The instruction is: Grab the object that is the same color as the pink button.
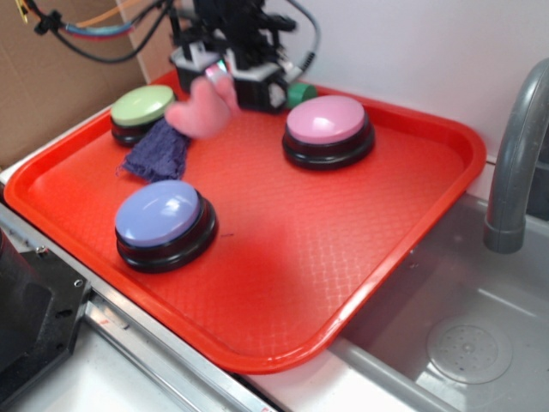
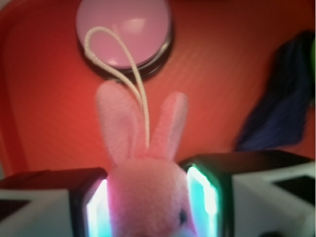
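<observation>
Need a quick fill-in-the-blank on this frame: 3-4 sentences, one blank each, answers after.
1. The gripper is shut on the pink ____ toy.
2. The white loop cord in the wrist view lies in front of the ____ button.
3. The purple cloth lies on the tray between the light green button and the ____ button.
4. All three buttons sit on a ____ tray.

Answers: plush; pink; lavender-blue; red

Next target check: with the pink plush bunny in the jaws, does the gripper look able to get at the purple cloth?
Probably not as things stand: the gripper is shut on the pink plush bunny, so the jaws are full. The purple cloth lies uncovered on the red tray just below it.
</observation>
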`<action>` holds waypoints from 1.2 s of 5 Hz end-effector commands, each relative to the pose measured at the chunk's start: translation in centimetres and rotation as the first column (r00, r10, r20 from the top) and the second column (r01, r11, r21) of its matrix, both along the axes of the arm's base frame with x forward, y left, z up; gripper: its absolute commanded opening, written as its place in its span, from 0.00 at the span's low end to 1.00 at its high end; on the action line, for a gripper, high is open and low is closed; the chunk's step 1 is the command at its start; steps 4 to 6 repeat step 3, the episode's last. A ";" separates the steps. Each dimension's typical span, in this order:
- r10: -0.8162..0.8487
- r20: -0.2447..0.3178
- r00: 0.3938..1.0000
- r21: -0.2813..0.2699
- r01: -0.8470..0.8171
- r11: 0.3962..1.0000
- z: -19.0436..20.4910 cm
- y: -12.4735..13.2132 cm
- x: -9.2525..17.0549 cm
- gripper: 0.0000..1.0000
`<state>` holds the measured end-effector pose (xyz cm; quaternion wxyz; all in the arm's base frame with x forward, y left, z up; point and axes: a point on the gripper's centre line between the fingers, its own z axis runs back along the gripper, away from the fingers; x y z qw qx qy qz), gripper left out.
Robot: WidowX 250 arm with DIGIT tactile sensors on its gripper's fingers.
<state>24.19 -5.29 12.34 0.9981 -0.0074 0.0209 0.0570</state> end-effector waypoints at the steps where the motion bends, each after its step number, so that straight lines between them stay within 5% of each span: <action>1: -0.125 0.096 0.988 0.083 0.117 0.990 5.0 4.2 1.3 0.00; 3: -0.039 0.112 0.993 0.036 0.035 0.999 4.5 7.0 -0.3 0.00; 6: -0.039 0.112 0.993 0.036 0.035 0.999 4.5 7.0 -0.3 0.00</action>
